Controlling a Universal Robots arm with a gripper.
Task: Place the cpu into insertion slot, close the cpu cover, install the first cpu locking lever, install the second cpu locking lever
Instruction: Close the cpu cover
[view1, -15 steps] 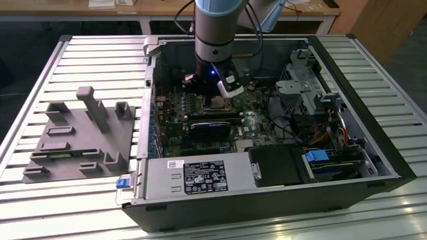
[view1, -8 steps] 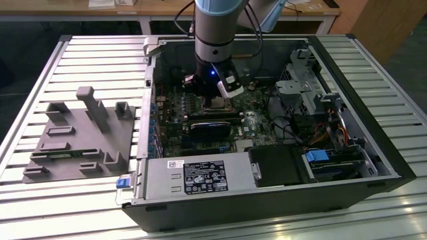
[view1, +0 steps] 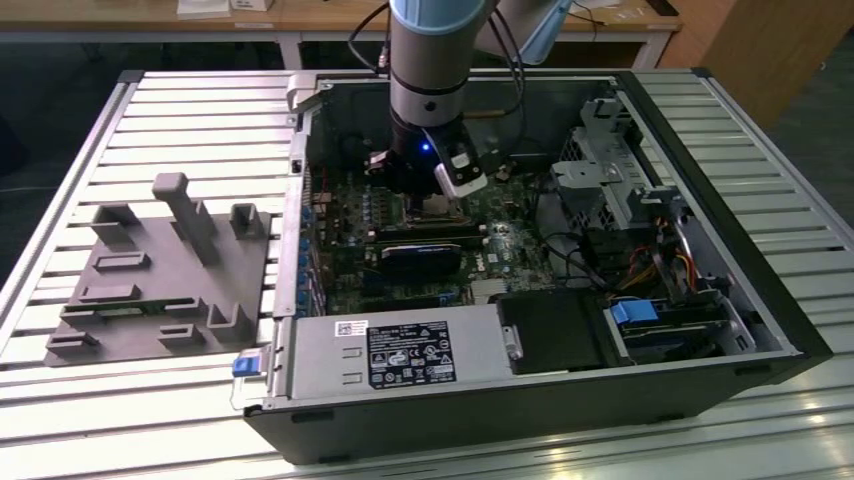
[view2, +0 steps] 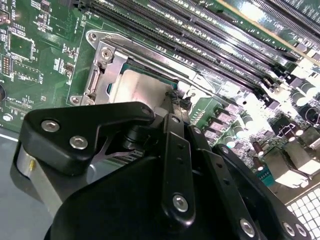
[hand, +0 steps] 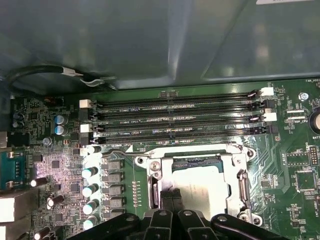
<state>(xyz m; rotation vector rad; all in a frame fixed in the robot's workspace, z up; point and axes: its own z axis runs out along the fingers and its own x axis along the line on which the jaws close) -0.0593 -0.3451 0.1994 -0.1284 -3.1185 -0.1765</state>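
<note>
The cpu (hand: 207, 192) lies flat in the insertion slot (hand: 240, 212), its silver-grey top showing through the window of the cpu cover (hand: 197, 161), which lies down over it. In the second wrist view the cpu (view2: 142, 87) sits inside the silver frame of the cover (view2: 107, 67). A thin wire locking lever (view2: 150, 60) runs along the socket's edge beside the memory slots. My gripper (hand: 170, 199) is down at one edge of the socket, its two black fingers pressed together over the frame. The fingertips (view2: 176, 102) are close to the lever's bent end. In the exterior view the gripper (view1: 434, 205) is low inside the open computer case.
Long black memory slots (hand: 175, 117) run beside the socket, and several capacitors (hand: 92, 190) stand on its other side. A black cable (hand: 45, 72) loops near the case wall. The case also holds a power supply (view1: 387, 350) and a drive cage (view1: 627, 190). A grey fixture (view1: 160, 270) lies at the exterior view's left.
</note>
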